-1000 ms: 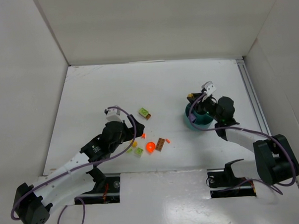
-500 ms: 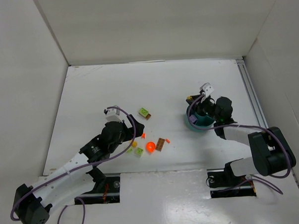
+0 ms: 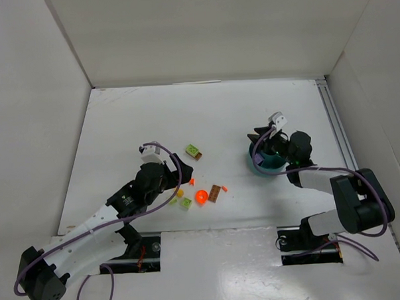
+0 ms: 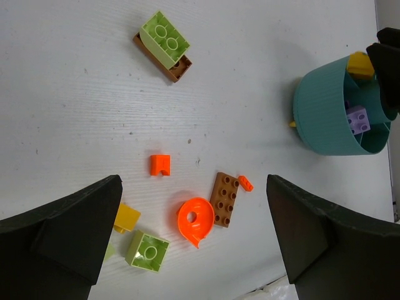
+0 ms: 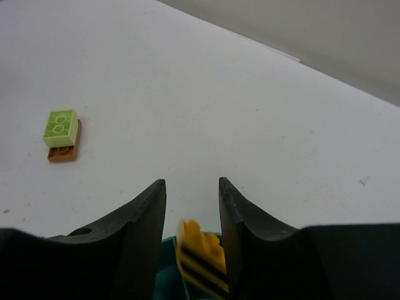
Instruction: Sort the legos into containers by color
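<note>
From above, the white table sits in a box of white walls, w/ a metal rail along its R edge. The L gripper hangs over loose legos near the front: a yellow brick, a green brick, a round orange piece and a brown plate. The green-on-brown stack lies a bit farther back. The teal bowl stands well apart on the R, w/ the R gripper right over it.

On the L wrist cam, the L gripper is spread wide w/ nothing btw its fingers. The green-on-brown stack has its hollow underside up, and its long side runs from top left to bottom right. The brown plate has its studs up and its long side nearly up-and-down, right beside the round orange piece. A small orange piece lies alone mid-table. The teal bowl stands upright w/ a purple brick in one part. A second yellow brick is at the bowl's far rim.

On the R wrist cam, the R gripper has its jaws a little apart. The second yellow brick, w/ black stripes, stands on end btw them. It is close to one finger w/ a gap on the other side, so it is not squeezed. Teal shows just under it.
</note>
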Tool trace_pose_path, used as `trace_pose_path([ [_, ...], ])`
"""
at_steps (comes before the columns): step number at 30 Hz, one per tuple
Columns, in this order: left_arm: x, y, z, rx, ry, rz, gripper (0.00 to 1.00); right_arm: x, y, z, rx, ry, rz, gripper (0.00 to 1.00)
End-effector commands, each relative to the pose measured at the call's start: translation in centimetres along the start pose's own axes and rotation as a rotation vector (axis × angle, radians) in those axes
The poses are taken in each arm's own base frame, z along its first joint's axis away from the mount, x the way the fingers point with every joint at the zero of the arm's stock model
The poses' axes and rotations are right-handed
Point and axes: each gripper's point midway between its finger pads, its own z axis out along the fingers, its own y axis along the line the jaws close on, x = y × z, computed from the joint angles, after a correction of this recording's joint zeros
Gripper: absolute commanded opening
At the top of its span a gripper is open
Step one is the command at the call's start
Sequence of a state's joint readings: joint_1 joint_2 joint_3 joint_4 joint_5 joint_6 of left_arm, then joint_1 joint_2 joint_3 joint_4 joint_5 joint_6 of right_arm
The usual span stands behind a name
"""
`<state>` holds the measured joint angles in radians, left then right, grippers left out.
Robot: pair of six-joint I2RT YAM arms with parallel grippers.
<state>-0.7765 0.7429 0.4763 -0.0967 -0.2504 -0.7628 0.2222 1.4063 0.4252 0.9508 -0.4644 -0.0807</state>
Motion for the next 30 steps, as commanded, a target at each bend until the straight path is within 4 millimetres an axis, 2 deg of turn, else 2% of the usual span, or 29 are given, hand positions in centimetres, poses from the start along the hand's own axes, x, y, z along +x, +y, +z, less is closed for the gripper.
trace_pose_path([
  [1, -1.9, -1.3, -0.6, 0.031, -0.047, 0.005, 1.00, -2.7, 0.1, -0.5, 0.001, -0.081, -0.032, 0.45],
  [2, -1.9, -1.3, -0.6, 0.031, -0.047, 0.005, 1.00, -3.5, 0.1, -0.7, 0.002, -0.099, -0.052, 0.46],
  [5, -2.3, -1.6, -0.7, 0.037, -0.053, 0.002, 1.00, -3.6, 0.0, -1.2, 0.020, -0.092, -0.048, 0.50],
  [6, -2.1, -1.4, -0.7, 0.031, -0.047, 0.005, 1.00, -4.3, 0.1, -1.4, 0.021, -0.107, -0.056, 0.52],
  [9, -2.0, -1.5, -0.7, 0.037, -0.040, 0.005, 1.00, -4.9, 0.1, -1.9, 0.031, -0.105, -0.068, 0.55],
  [11, -1.6, -1.4, -0.7, 0.029, -0.015, 0.013, 1.00, -6.5, 0.1, -2.7, 0.047, -0.135, -0.092, 0.58],
  [12, -1.3, -1.4, -0.6, 0.023, 0.004, 0.018, 1.00, -6.1, 0.1, -3.0, 0.056, -0.106, -0.077, 0.62],
  [13, -0.7, -0.9, -0.4, -0.007, 0.033, 0.019, 1.00, -7.9, 0.1, -3.7, 0.069, -0.140, -0.108, 0.65],
  [14, -0.1, -0.4, -0.3, -0.031, 0.055, 0.016, 1.00, -8.6, -0.3, -4.1, 0.097, -0.143, -0.109, 0.69],
  [15, 0.5, 0.1, -0.1, -0.058, 0.078, 0.008, 1.00, -7.6, -0.3, -4.6, 0.109, -0.092, -0.094, 0.79],
  [16, 1.1, 0.5, 0.2, -0.091, 0.106, -0.009, 1.00, -7.9, -0.3, -5.0, 0.118, -0.091, -0.103, 0.83],
  [17, 1.9, 1.3, 0.2, -0.128, 0.137, -0.011, 1.00, -9.3, 0.0, -5.9, 0.122, -0.122, -0.131, 0.99],
  [18, 2.4, 1.8, 0.3, -0.154, 0.157, -0.020, 1.00, -9.3, -0.2, -6.5, 0.149, -0.114, -0.126, 0.99],
  [19, 2.8, 2.3, 0.3, -0.183, 0.165, -0.035, 1.00, -8.6, 0.1, -6.9, 0.145, -0.077, -0.111, 0.99],
  [20, 3.3, 2.7, 0.5, -0.214, 0.182, -0.069, 1.00, -9.5, 0.2, -7.8, 0.159, -0.097, -0.132, 0.99],
  [21, 3.4, 3.5, 0.3, -0.253, 0.178, -0.078, 1.00, -9.5, 0.2, -8.2, 0.169, -0.088, -0.128, 0.99],
  [22, 3.7, 3.9, 0.4, -0.279, 0.183, -0.087, 1.00, -8.8, 0.3, -8.6, 0.175, -0.058, -0.115, 0.99],
  [24, 3.7, 4.4, 0.4, -0.309, 0.171, -0.103, 0.97, -9.0, 0.9, -9.4, 0.166, -0.055, -0.123, 0.99],
  [28, 3.8, 4.4, 1.1, -0.324, 0.165, -0.125, 0.94, -8.5, 1.0, -10.4, 0.189, -0.047, -0.120, 0.99],
  [29, 3.6, 4.3, 1.3, -0.329, 0.158, -0.123, 0.93, -7.4, 1.1, -10.5, 0.186, -0.015, -0.107, 0.99],
  [30, 3.8, 4.5, 1.6, -0.337, 0.164, -0.120, 0.93, -7.4, 1.0, -10.7, 0.198, -0.013, -0.107, 0.99],
])
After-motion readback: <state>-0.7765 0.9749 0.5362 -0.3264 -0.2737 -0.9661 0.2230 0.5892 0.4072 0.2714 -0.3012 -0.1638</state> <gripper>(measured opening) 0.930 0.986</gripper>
